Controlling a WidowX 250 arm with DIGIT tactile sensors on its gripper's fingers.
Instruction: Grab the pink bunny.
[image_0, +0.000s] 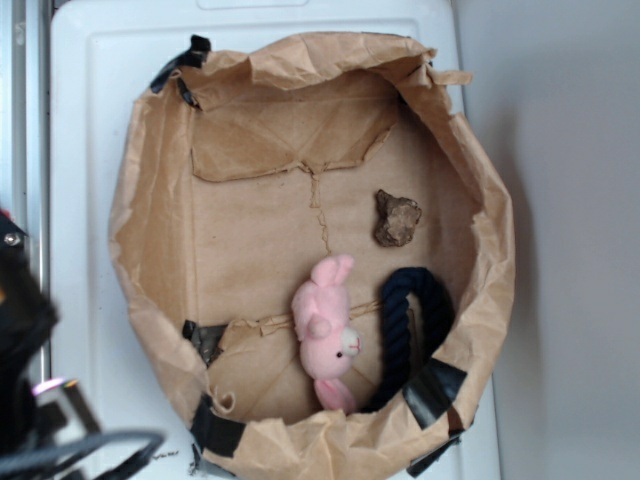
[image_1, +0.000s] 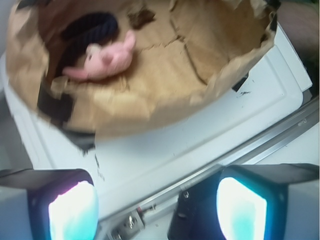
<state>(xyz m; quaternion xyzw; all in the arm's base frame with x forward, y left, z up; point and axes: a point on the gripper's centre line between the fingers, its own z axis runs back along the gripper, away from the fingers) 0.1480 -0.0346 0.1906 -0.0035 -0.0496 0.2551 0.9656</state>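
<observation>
Lying on its side near the front wall of the crumpled paper basket, just beside the navy rope loop, the pink bunny is left ungrasped because the hand is held wide open, empty, outside the rim.

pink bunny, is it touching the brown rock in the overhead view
No, the pink bunny lies beside the dark rope, while the brown rock sits apart with bare paper between them.
</observation>
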